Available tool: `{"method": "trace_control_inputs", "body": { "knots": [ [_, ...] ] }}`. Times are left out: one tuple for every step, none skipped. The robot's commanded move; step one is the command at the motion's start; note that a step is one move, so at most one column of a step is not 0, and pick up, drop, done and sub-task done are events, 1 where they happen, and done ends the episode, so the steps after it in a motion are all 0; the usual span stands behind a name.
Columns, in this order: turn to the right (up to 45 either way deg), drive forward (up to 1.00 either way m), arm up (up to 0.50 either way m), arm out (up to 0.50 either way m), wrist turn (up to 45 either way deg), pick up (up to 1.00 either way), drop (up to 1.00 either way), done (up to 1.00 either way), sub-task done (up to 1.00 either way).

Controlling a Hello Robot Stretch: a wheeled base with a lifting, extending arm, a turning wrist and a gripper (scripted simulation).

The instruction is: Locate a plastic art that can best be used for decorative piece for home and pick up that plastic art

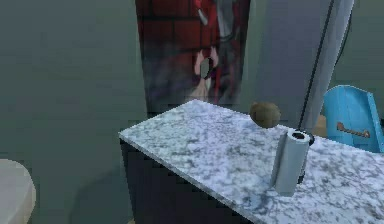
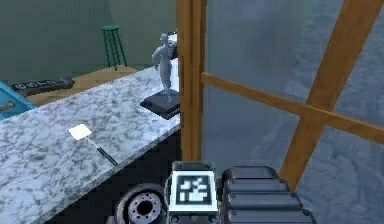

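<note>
A grey statue (image 2: 164,62) is standing on the marble worktop (image 2: 60,135). The tool (image 2: 138,207) is sitting low, and I cannot tell whether it is holding anything.

The forward view is taken from the robot itself, aimed ahead and tilted somewhat down. The near corner of a speckled stone worktop (image 1: 200,140) is seen from close by and slightly from above, and a grey wall (image 1: 70,70) and a red wall picture (image 1: 190,45) are seen behind it.

The arm side view is taken from the robot's body and is turned out sideways across the worktop (image 2: 50,150), which is met at close range. A white marked square (image 2: 192,190) on the robot's own dark parts is caught at the bottom edge. A wooden frame (image 2: 190,70) is seen very near.

The worktop is shared by both views. A blue thing (image 1: 352,118) at the forward view's right edge may be repeated as a blue patch (image 2: 8,100) at the arm side view's left edge.
</note>
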Motion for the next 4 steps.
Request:
{"method": "trace_control_inputs", "body": {
  "knots": [
    [0.0, 0.00, 0.00, 0.42, 0.0, 0.00, 0.00, 0.00, 0.00],
    [0.0, 0.00, 0.00, 0.00, 0.0, 1.00, 0.00, 0.00, 0.00],
    [0.0, 0.00, 0.00, 0.42, 0.0, 0.00, 0.00, 0.00, 0.00],
    [45.0, 0.00, 0.00, 0.00, 0.0, 0.00, 0.00, 0.00, 0.00]
  ]
}}
